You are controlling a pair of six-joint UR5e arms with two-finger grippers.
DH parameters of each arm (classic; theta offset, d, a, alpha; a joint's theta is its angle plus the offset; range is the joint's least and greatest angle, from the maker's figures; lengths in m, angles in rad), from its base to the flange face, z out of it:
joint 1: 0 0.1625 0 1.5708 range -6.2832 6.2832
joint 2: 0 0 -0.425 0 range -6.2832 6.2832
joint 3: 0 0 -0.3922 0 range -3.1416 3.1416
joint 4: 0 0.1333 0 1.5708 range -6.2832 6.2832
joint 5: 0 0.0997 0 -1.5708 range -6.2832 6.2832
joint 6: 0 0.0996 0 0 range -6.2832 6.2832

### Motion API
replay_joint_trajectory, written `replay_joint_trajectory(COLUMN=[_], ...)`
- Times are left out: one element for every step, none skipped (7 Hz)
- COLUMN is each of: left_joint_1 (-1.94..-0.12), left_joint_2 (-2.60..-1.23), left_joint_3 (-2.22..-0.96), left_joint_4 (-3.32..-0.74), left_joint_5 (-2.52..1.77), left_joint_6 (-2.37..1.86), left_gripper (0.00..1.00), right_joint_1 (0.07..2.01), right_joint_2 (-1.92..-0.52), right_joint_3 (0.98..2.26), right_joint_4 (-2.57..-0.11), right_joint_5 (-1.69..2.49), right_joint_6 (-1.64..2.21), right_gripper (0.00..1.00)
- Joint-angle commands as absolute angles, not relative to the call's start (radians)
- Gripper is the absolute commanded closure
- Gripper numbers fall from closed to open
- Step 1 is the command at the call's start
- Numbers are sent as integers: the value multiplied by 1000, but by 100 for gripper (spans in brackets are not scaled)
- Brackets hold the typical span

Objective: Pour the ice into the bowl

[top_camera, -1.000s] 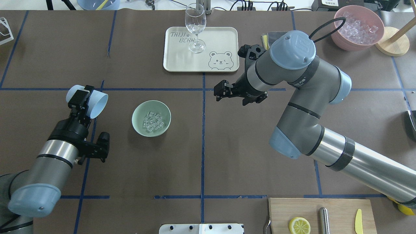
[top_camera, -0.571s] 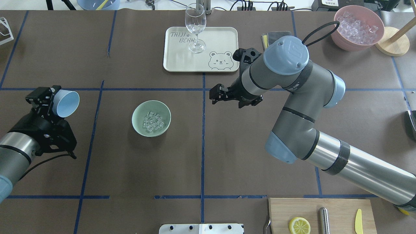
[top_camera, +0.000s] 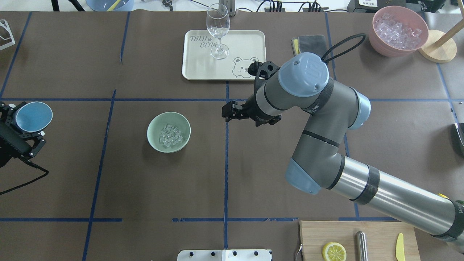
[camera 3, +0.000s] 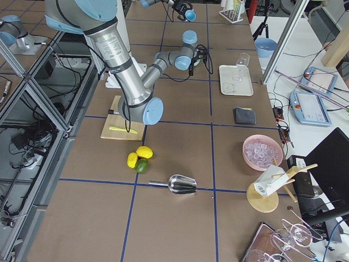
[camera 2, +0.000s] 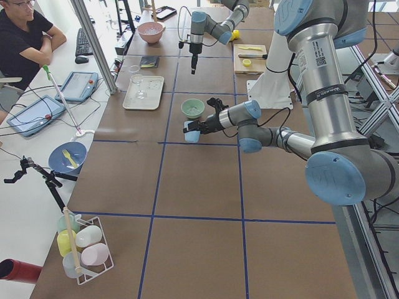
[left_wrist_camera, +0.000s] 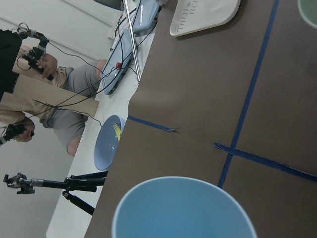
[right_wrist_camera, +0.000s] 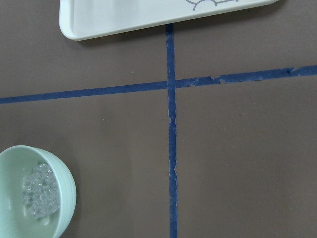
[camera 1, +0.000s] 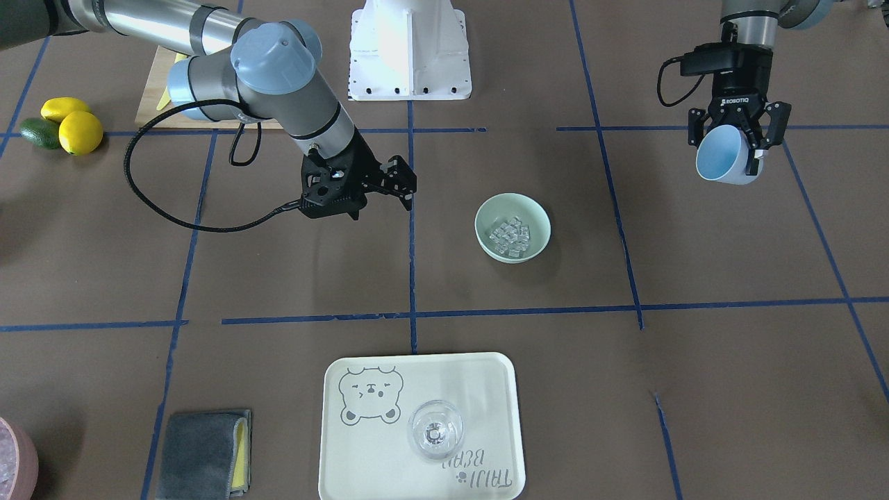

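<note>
The mint-green bowl (top_camera: 168, 131) stands left of the table's middle, with the clear ice cubes (top_camera: 171, 136) lying inside it. It also shows in the front view (camera 1: 512, 227) and at the lower left of the right wrist view (right_wrist_camera: 29, 198). My left gripper (top_camera: 21, 123) is shut on a light blue cup (top_camera: 32, 116) at the far left edge, well away from the bowl. The cup (left_wrist_camera: 183, 208) shows no ice inside. My right gripper (top_camera: 229, 111) hangs open and empty to the right of the bowl, above the blue centre tape line.
A cream tray (top_camera: 246, 43) with a wine glass (top_camera: 218, 30) sits at the far middle. A pink bowl of ice (top_camera: 398, 30) and a grey cloth (top_camera: 310, 41) are at the far right. A cutting board (top_camera: 380, 232) with a lemon slice lies at the near right.
My left arm has drawn back to the left with the cup, away from the bowl, and turned its mouth upward. My right arm has moved left toward the bowl.
</note>
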State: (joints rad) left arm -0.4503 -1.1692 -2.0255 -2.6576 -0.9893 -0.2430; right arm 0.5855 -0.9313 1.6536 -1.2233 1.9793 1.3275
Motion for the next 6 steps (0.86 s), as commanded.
replay_joint_trajectory(left_joint_1=[-454,-453,-453,-451,-449,-448], left_joint_2=[-1158,-1160,-1160,-1164,-1190,-1210], left_joint_3=[-2002,-1971,-1948,-1924,-1880,-1861], left_joint_4=[-2689,-2692,-2697,-2697,-2698,-2712], left_joint_5=[-999,-991,-985,-942,-861,-854], left_joint_6=[-556,-724,-853,-870,-894,-1022], left_gripper=[100,100,100,100,100,100], right_joint_1=[578,577,577,577,577,574], right_joint_2=[-927,-927,-925,-927,-925,-925], right_joint_3=[1654,1652,1652,1652,1652,1652], right_joint_4=[-1223,-1223,-1223,-1224,-1224,-1223], right_joint_5=[1974,1974,1974,1974,1974,1974], right_joint_6=[1335,1335,1335,1335,1342,1353], right_gripper=[0,0,0,0,0,0])
